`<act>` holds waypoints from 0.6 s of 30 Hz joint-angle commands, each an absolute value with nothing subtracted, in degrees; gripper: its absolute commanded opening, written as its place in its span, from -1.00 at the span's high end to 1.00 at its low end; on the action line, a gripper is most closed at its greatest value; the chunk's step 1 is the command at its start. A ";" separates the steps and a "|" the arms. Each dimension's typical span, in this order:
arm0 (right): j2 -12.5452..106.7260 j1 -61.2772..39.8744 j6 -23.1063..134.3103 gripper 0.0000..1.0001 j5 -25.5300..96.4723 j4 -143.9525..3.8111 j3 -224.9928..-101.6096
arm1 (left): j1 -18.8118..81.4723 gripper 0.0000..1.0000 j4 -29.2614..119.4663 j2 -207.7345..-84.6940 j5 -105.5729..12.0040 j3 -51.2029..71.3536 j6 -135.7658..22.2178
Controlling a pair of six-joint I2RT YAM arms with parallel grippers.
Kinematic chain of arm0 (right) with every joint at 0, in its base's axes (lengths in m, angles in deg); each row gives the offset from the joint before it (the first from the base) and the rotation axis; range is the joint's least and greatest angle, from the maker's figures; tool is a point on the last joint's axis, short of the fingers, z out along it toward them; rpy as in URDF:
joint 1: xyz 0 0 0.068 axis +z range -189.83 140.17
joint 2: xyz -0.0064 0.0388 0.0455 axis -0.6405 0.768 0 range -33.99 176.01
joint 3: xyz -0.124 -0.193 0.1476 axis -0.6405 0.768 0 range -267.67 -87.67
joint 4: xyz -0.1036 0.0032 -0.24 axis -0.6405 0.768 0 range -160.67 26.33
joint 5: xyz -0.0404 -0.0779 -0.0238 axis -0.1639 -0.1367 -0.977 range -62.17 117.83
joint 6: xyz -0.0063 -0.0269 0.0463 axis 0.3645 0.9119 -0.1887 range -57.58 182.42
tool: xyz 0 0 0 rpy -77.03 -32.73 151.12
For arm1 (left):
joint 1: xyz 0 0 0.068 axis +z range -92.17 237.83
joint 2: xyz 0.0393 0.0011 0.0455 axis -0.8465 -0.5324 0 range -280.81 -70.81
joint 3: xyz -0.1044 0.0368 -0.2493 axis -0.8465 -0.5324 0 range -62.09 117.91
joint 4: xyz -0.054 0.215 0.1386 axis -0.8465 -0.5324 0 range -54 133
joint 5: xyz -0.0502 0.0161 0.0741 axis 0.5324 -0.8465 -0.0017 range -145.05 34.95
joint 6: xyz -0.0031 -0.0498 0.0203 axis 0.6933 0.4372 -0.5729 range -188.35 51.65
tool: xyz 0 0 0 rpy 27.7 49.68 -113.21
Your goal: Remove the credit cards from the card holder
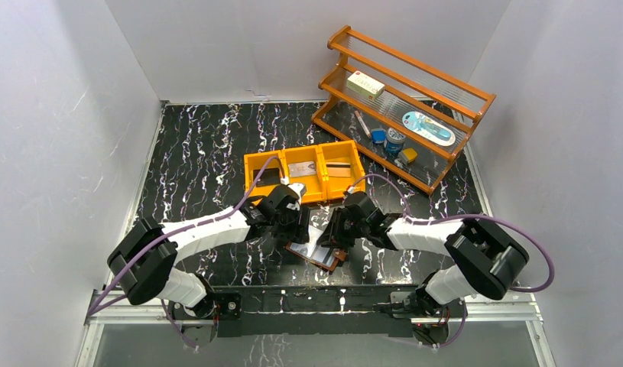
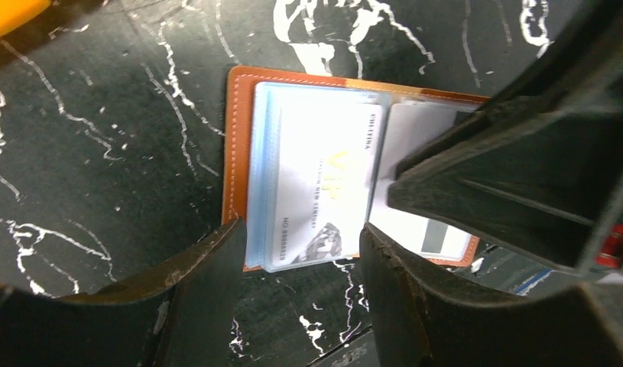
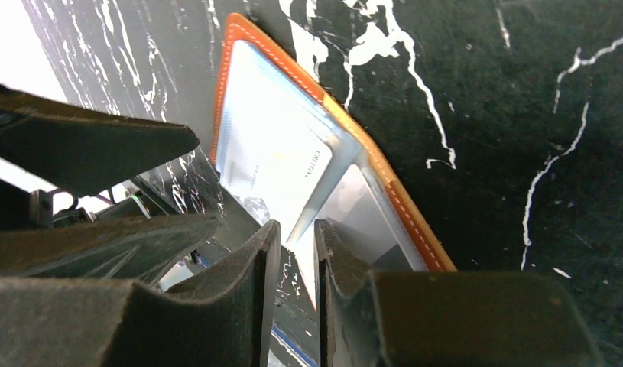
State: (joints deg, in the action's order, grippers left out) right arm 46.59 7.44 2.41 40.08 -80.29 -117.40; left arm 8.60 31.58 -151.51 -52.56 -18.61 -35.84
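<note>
Orange plastic bin [image 1: 332, 191] holds cards [image 1: 301, 170], brown leather card holder [image 2: 233, 153] keeps one white card [image 2: 323, 183]; left gripper [image 2: 300, 237] apart, right gripper [image 3: 296, 233] pinching its sleeve [image 3: 339, 195].

A robotics lab test cell: plain white panels [image 1: 63, 115] box in a black marbled surface [image 1: 201, 145], two cabled robot arms [image 1: 209, 229] are bolted at its edge, and an orange rack [image 1: 415, 63] and bin [image 1: 248, 172] hold small items.

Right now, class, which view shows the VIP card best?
Left wrist: the card faces the camera inside the open wallet, its VIP print readable. Right wrist shows it slanted, print unreadable, beside a lifted sleeve. Top shows only a pale patch in the wallet.
</note>
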 commanded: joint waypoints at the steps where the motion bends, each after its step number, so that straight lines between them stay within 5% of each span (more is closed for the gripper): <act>1: 48.18 7.28 -2.70 0.35 41.62 -85.81 -116.85 | 8.48 -0.07 34.90 -150.61 -48.45 -19.30 -38.01; 18: 52.05 7.24 -9.86 0.44 39.72 -96.02 -110.34 | 8.48 0.16 34.82 -154.89 -44.77 -18.98 -40.90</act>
State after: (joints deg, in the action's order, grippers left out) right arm 51.46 7.37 -9.55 41.44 -94.76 -111.22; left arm 8.71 36.56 -156.10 -45.59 -18.96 -40.06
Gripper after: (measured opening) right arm 0.294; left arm 0.427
